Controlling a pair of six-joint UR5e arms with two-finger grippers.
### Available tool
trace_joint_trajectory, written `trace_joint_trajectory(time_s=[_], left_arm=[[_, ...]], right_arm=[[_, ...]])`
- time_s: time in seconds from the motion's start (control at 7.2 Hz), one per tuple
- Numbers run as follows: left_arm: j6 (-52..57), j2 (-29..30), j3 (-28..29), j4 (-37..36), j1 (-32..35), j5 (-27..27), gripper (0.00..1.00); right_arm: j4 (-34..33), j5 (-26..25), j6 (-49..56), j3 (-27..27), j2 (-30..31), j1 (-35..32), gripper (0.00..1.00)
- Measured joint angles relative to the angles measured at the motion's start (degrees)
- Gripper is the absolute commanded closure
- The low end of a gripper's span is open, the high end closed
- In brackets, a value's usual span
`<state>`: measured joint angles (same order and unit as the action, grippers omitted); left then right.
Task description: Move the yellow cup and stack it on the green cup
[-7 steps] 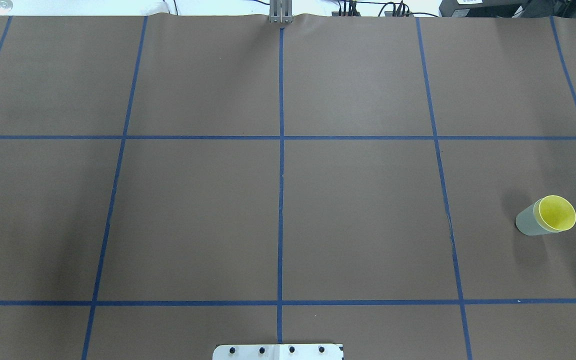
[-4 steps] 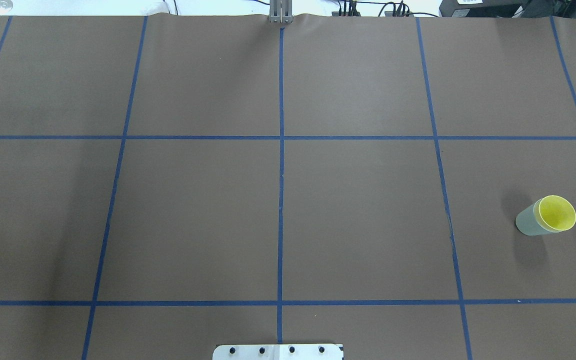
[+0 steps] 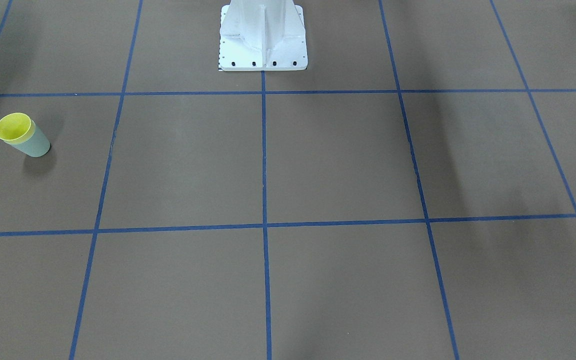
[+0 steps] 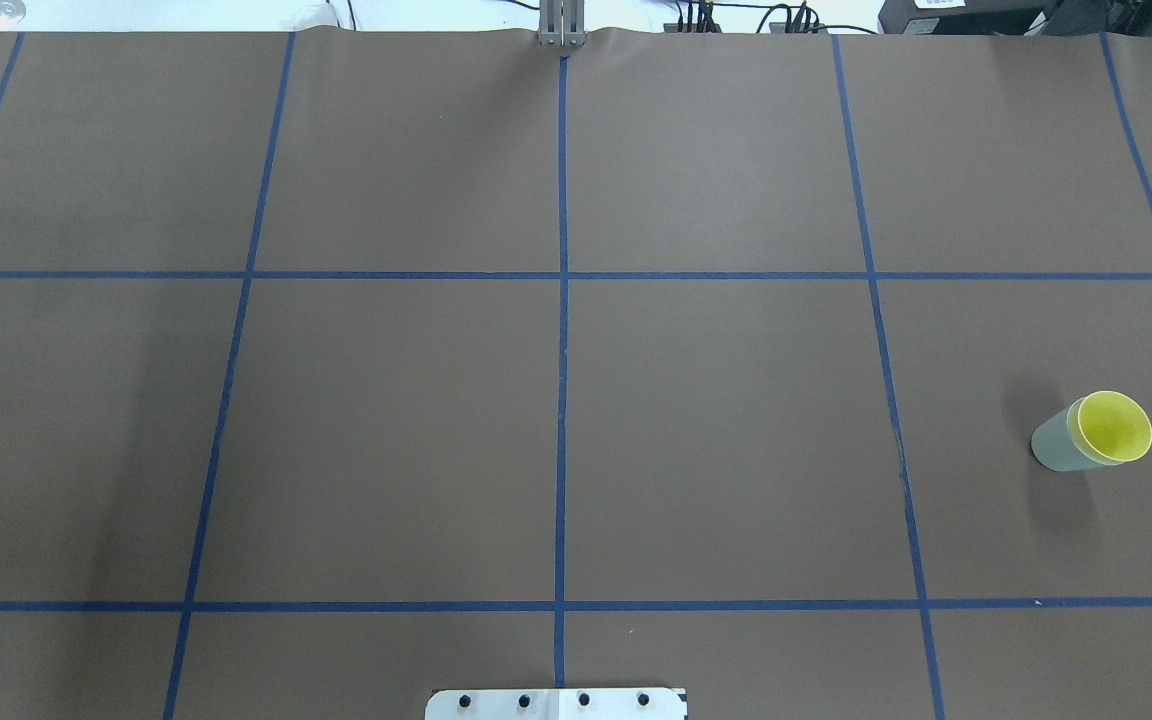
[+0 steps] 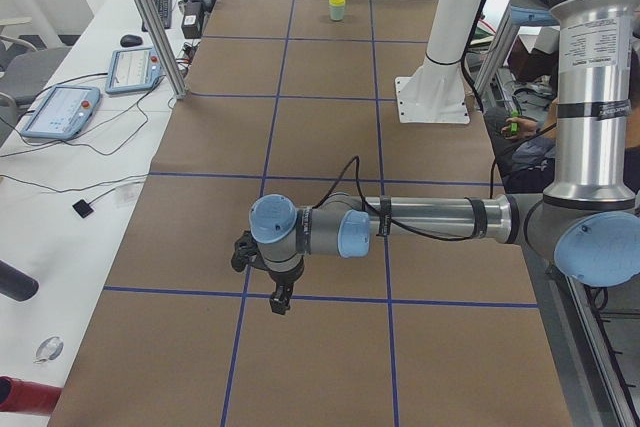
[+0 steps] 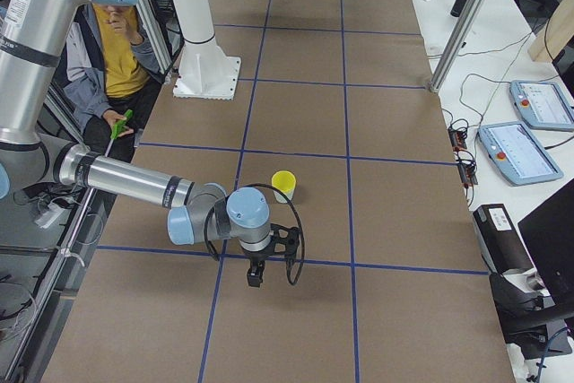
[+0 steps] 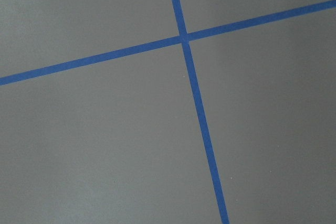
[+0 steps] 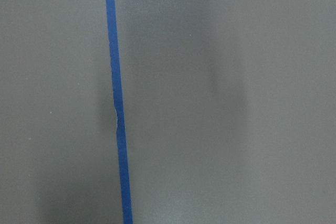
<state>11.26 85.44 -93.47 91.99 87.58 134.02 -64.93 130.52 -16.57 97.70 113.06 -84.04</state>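
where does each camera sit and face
Front-facing: across the table, facing the robot's base.
Overhead: behind the robot, looking down; base edge.
Exterior left: table's left end; left arm near.
Exterior right: right end; right arm near.
Left wrist: down at crossed tape; no body.
Right wrist: down at one tape line.
Shared: front-facing and overhead show yellow cup inside green cup.

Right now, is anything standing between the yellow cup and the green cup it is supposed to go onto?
Nothing visible does. The yellow cup already sits nested in the green cup, its rim showing just above the green one's. The pair stands upright on the brown table with no gripper touching it.
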Motion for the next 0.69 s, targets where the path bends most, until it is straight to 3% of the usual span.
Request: trace_joint_trajectory(time_s=[0.28,0.69], left_arm=[[0.12,-0.79,-0.22,0.23,-0.04,-0.06,0.0],[0.16,-1.37,-0.5,0.29,0.03,-0.07,0.0]], right_arm=[[-3.37,-0.57,5.52,1.3,-1.64,-1.87,0.0],[-23.98,-0.49,16.05,9.64,-5.39,-5.8,0.0]])
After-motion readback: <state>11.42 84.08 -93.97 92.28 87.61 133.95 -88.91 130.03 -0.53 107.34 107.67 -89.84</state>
